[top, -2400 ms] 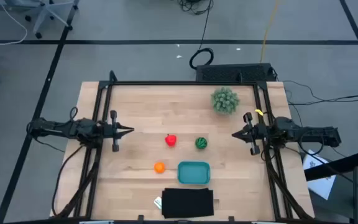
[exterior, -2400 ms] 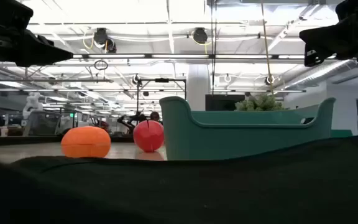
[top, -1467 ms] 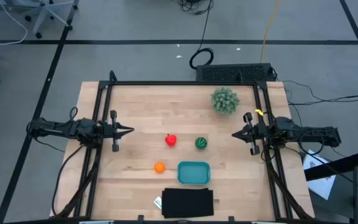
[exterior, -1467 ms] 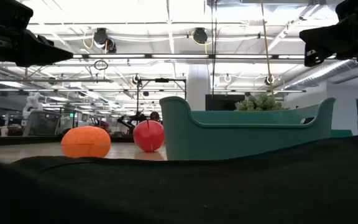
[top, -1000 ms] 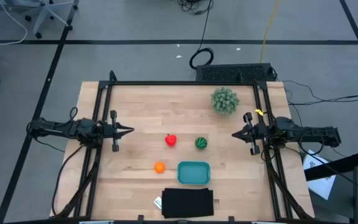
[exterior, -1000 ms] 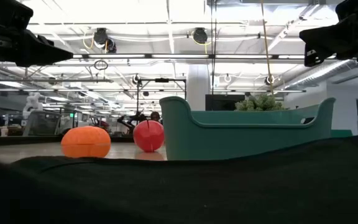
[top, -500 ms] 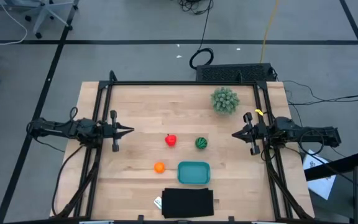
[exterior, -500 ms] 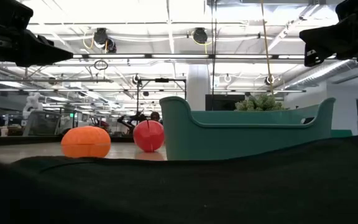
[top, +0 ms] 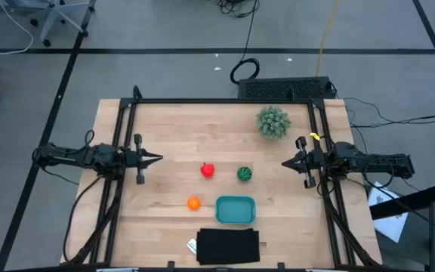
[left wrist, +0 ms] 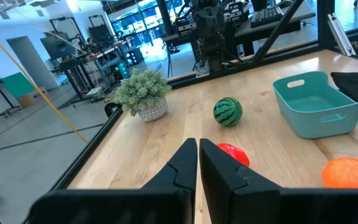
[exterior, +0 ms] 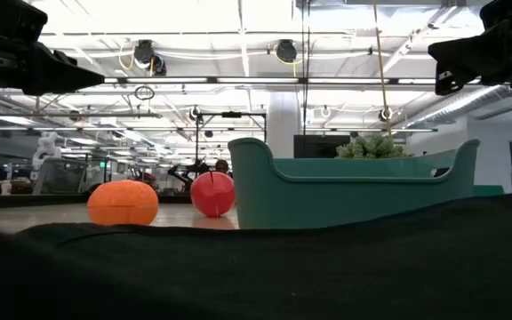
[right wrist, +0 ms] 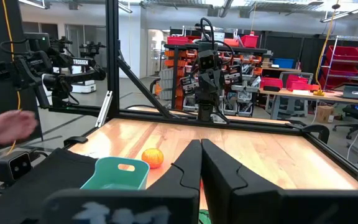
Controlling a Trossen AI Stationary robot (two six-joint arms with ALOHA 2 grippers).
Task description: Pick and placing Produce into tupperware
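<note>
The red item [top: 207, 171], the dark green striped ball [top: 244, 174] and the orange ball [top: 193, 202] rest on the wooden table. The empty teal tupperware [top: 235, 209] sits just right of the orange ball. My left gripper [top: 159, 159] hovers shut at the table's left side, pointing toward the red item [left wrist: 232, 154]. My right gripper [top: 285, 163] hovers shut at the right side, pointing toward the green ball. In the low view the orange ball [exterior: 123, 203] and the red item [exterior: 212, 193] stand left of the tupperware [exterior: 354, 182].
A fuzzy pale-green plant [top: 273, 121] stands near the far right corner. A flat black rectangle [top: 229, 245] lies at the near edge in front of the tupperware, with a small white scrap [top: 192, 245] beside it. A person's hand [right wrist: 8, 124] shows beyond the table in the right wrist view.
</note>
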